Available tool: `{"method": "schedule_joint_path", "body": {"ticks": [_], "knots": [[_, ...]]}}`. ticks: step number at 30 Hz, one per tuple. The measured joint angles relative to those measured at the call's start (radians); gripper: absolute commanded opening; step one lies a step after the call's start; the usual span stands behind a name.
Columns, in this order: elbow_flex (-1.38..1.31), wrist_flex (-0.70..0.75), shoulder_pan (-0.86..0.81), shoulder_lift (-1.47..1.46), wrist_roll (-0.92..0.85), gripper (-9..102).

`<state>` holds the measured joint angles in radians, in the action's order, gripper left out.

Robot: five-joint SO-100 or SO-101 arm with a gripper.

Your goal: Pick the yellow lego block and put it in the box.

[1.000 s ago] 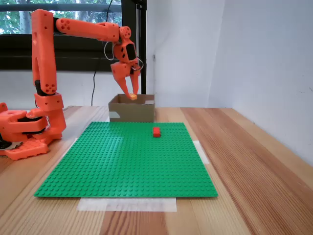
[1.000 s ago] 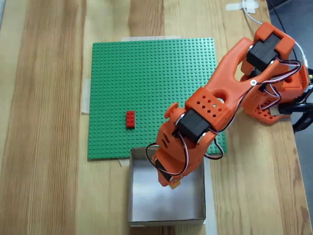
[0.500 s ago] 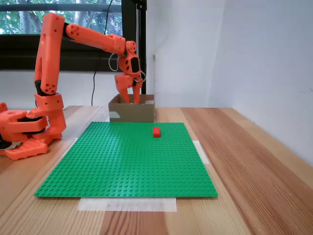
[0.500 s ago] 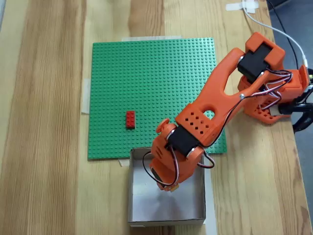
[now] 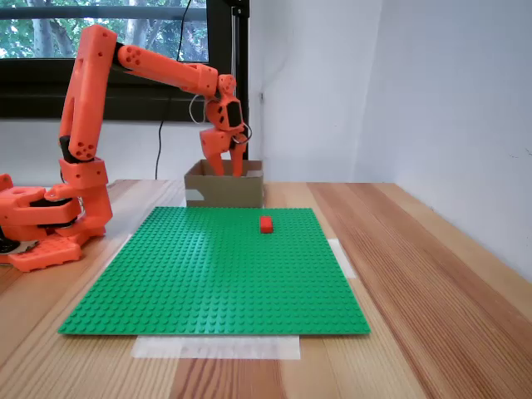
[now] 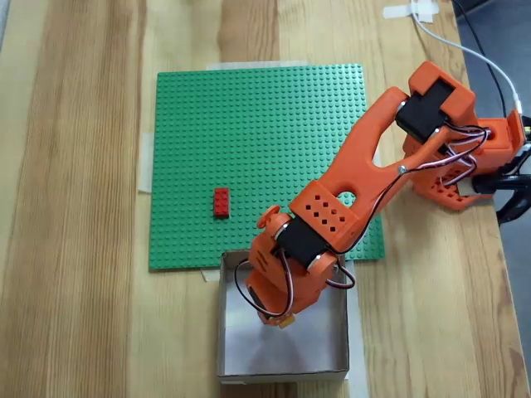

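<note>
In a fixed view from the side, the tool [image 5: 224, 169] is seen lowered into the box [image 5: 224, 190], fingers parted. In a fixed view from above, a yellow speck, probably the yellow lego block [image 6: 285, 322], is seen at the tool's tip over the box floor; whether it is gripped cannot be told.

Hobby desk: wooden table [image 5: 432, 274], window [image 5: 108, 25]

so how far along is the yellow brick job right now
Done: the yellow lego block is off the green baseplate and carried over the box. In hand: the gripper sits low over the box opening; a bit of yellow shows at its tip, so it seems unreleased. Left: drop it and pull the arm out. The red brick lies on the baseplate.
</note>
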<state>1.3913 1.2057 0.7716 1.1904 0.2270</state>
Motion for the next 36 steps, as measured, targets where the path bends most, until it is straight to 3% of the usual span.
{"method": "schedule_joint_path", "body": {"ticks": [8, 20, 36], "knots": [[-0.015, 0.000, 0.003, 0.000, 0.021, 17], [-0.028, 0.055, 0.011, 0.014, 0.011, 15], [0.176, 0.008, -0.061, 0.449, -0.107, 14]]}}
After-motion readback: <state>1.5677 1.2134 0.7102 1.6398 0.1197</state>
